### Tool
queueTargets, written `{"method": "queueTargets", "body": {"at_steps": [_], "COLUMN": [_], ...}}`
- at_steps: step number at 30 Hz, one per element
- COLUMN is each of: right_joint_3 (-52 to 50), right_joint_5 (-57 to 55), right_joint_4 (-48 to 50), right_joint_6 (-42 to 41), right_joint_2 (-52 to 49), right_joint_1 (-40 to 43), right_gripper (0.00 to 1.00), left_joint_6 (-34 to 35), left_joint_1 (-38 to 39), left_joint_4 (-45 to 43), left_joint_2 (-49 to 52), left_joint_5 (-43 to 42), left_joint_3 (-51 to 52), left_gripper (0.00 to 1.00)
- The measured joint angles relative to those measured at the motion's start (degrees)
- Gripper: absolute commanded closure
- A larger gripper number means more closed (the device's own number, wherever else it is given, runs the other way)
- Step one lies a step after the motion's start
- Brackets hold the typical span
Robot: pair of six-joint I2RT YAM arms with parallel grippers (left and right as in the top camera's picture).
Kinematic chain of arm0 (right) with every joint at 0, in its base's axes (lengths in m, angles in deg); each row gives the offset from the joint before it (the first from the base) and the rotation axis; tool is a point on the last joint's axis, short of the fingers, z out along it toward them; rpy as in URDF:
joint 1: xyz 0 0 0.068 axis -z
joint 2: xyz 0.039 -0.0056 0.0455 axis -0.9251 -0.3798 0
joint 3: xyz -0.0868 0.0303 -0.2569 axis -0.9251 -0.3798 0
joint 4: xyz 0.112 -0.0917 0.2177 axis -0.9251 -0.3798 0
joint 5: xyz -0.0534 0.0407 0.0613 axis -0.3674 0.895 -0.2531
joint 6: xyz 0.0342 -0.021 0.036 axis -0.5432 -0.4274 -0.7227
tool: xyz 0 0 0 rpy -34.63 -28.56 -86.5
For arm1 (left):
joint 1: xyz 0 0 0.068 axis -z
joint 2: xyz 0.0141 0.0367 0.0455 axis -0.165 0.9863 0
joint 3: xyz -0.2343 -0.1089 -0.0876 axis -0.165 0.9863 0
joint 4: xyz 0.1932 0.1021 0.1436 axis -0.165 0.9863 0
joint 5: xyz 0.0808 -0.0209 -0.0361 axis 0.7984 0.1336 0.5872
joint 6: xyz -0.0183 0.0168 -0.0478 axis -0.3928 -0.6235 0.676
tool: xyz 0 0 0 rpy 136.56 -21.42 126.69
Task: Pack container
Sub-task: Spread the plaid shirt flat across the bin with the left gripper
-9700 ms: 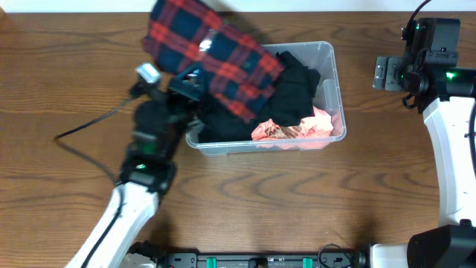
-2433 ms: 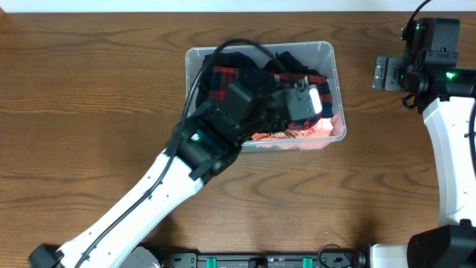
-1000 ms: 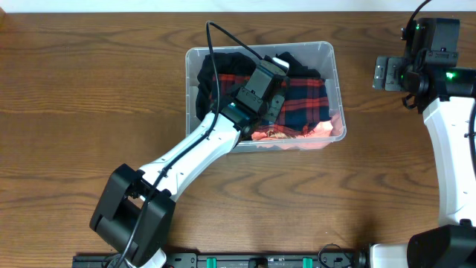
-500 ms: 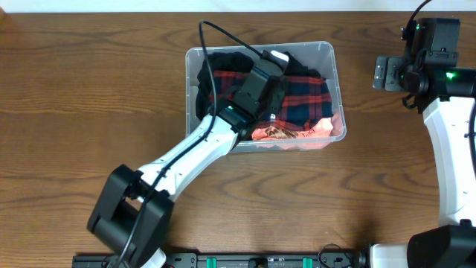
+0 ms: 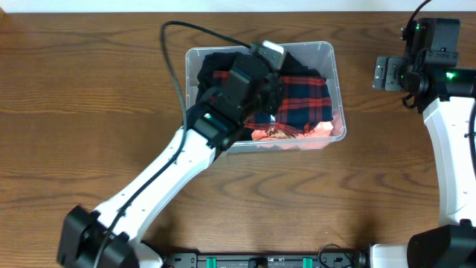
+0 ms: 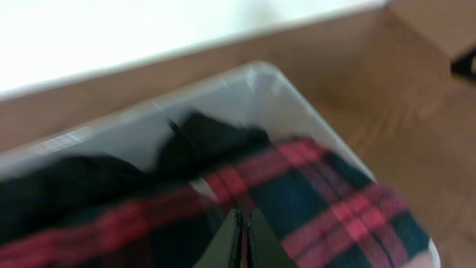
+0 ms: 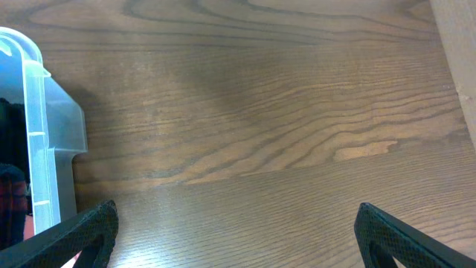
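The container (image 5: 312,46) was set on the desk (image 5: 89,112), near the far edge and about in the middle. It was filled with clothes. A red and blue checked cloth (image 5: 301,97) was laid on top. Black clothes (image 5: 216,63) were packed at the back and left, and a pink cloth (image 5: 327,128) was squashed along the near wall.

The left claw (image 6: 242,237) was held just over the checked cloth with its two tips shut tight together. Nothing could be seen pinched between them. The right claw (image 7: 234,227) was spread wide open with nothing in it, off to the right of the container and not touching it.

The step in hand was judged to be pushing the checked cloth down. It would be done best with a slow, soft push in the middle of the cloth, so that the container is not slid along the desk. The edges should be tucked inside the walls, and the pink cloth pushed down too, so that nothing is left hanging over the rim.
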Motion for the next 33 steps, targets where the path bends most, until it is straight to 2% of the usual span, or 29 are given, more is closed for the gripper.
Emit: {"method": "queueTargets", "body": {"at_steps": [10, 19, 26, 33], "right_joint_3": [0.0, 0.0, 0.0, 0.0], "right_joint_5": [0.02, 0.0, 0.0, 0.0], "right_joint_4": [0.0, 0.0, 0.0, 0.0], "right_joint_6": [0.0, 0.0, 0.0, 0.0], "right_joint_2": [0.0, 0.0, 0.0, 0.0], "right_joint_1": [0.0, 0.0, 0.0, 0.0], "right_gripper": [0.01, 0.01, 0.01, 0.01], "left_joint_6": [1.95, 2.1, 2.1, 2.03], "left_joint_1": [0.0, 0.26, 0.24, -0.02], "left_joint_4": [5.35, 7.13, 2.23, 3.15], "left_joint_2": [10.71, 13.27, 11.91, 1.73], "left_joint_5": [-10.38, -15.1, -13.9, -4.26], "left_joint_3": [0.0, -0.72, -0.28, 0.15], "left_gripper": [0.94, 0.94, 0.94, 0.94]}}
